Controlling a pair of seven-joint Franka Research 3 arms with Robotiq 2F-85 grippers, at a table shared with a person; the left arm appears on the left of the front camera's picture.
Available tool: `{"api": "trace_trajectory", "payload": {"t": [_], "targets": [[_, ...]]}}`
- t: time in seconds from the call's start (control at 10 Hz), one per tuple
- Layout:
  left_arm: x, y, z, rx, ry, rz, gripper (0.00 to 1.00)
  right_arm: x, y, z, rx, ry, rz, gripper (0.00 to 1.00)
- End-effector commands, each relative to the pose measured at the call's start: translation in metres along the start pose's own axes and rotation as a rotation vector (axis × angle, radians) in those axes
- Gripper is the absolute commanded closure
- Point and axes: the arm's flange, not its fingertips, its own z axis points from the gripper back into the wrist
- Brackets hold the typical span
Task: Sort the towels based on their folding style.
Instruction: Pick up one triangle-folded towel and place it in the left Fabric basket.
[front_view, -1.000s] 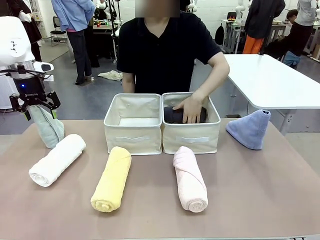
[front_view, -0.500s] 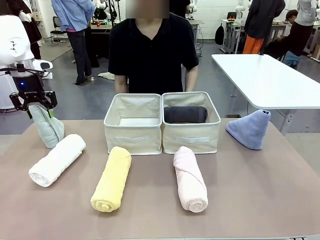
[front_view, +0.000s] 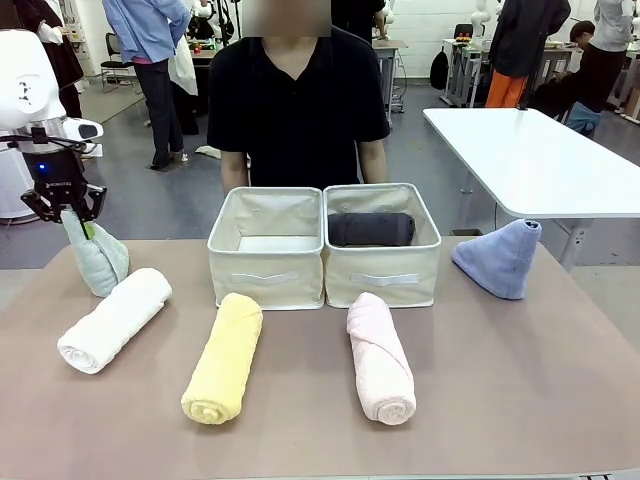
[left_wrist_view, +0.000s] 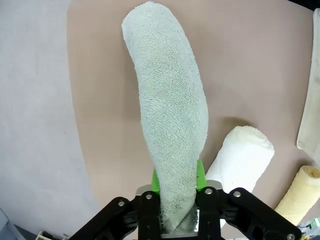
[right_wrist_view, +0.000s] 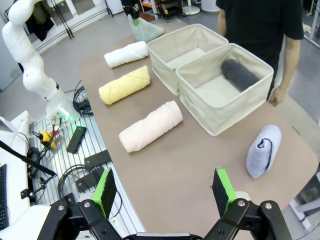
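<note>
From the front, the left claw (front_view: 72, 212) is pinching shut on the pointy top of the mint towel (front_view: 97, 260). That cone is standing at the far left of the table (front_view: 500, 400), just behind the white towel (front_view: 113, 320). The yellow towel (front_view: 223, 357) and pink towel (front_view: 381, 358) are lying in front of the two bins. The grey towel (front_view: 371, 229), a roll, is lying inside the right bin (front_view: 383, 280). The left bin (front_view: 266, 275) is holding nothing. The blue towel (front_view: 498, 258), the other cone, is sitting far off at the right. A person (front_view: 297, 100) is standing behind the bins.

So the step in hand looks like picking up the first cone. Next, the arm probably needs to lift it and carry it over the white towel to the left bin (rolls seem to belong in the right one).

The left wrist camera is looking straight down the mint towel. It is showing what the front cannot: both green pads are squeezing the tip, and the towel is bending a little as it is hanging down to the table.

The right wrist camera is looking down from high up. The right claw (right_wrist_view: 165, 192) is hanging wide apart, holding nothing. This view is also showing the bottoms of both bins.
</note>
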Motion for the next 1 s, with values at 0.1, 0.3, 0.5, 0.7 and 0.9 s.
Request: {"api": "trace_trajectory", "payload": {"t": [0.1, 0.3, 0.5, 0.7, 0.9], "targets": [[-0.004, 0.004, 0.001, 0.022, -0.009, -0.012, 1.0, 0.0, -0.001, -0.002, 0.006, -0.009, 0.007, 0.0], [-0.004, 0.004, 0.001, 0.019, -0.002, -0.012, 1.0, 0.0, -0.001, -0.002, 0.006, -0.009, 0.007, 0.0], [-0.007, 0.006, 0.006, 0.022, -0.005, -0.02, 1.0, 0.0, -0.001, -0.002, 0.006, -0.009, 0.007, 0.0], [-0.043, 0.019, 0.062, 0.008, 0.03, -0.159, 1.0, 0.0, -0.001, -0.002, 0.006, -0.009, 0.007, 0.0], [-0.096, 0.048, 0.132, 0.059, 0.022, -0.3, 1.0, 0.0, -0.001, -0.002, 0.006, -0.009, 0.007, 0.0]]}}
